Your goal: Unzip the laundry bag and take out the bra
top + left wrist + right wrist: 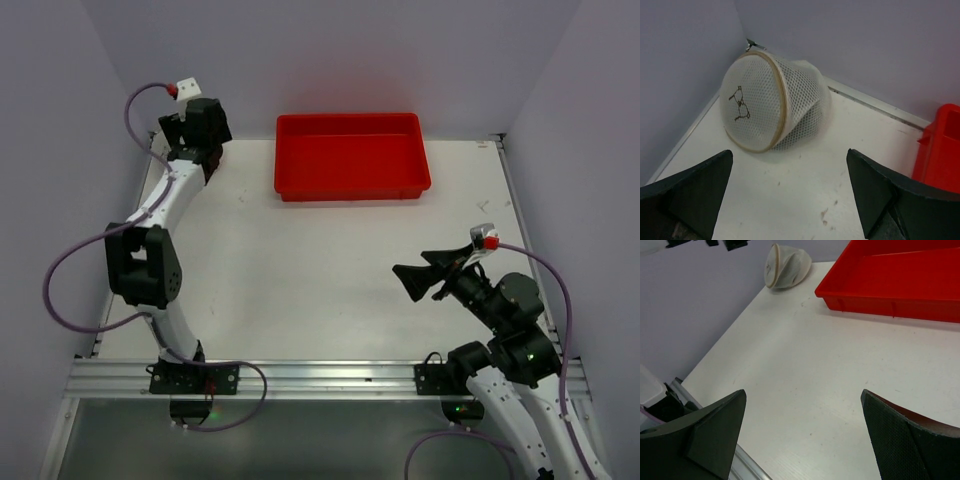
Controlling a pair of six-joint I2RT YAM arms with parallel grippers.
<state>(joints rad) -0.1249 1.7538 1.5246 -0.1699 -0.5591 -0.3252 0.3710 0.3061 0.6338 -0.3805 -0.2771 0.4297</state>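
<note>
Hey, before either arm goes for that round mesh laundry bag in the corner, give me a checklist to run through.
1. The left end effector stands open: ok.
2. The right end effector stands open: ok.
3. The round white mesh laundry bag lies in view ahead of the left end effector: ok.
4. Zipper pull located: cannot tell.
5. The black bra inside: cannot tell, nothing dark shows through the mesh.

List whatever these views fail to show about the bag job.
- Black fabric bra: unseen in every view; the round white mesh laundry bag shows only pale weave and a dark line design, left wrist.
- Zip pull: not discernible in right wrist view; bag too small.
- Bag, top view: hidden behind the left arm.
- Red rectangular plastic tray: cropped by both wrist views' edges.
</note>
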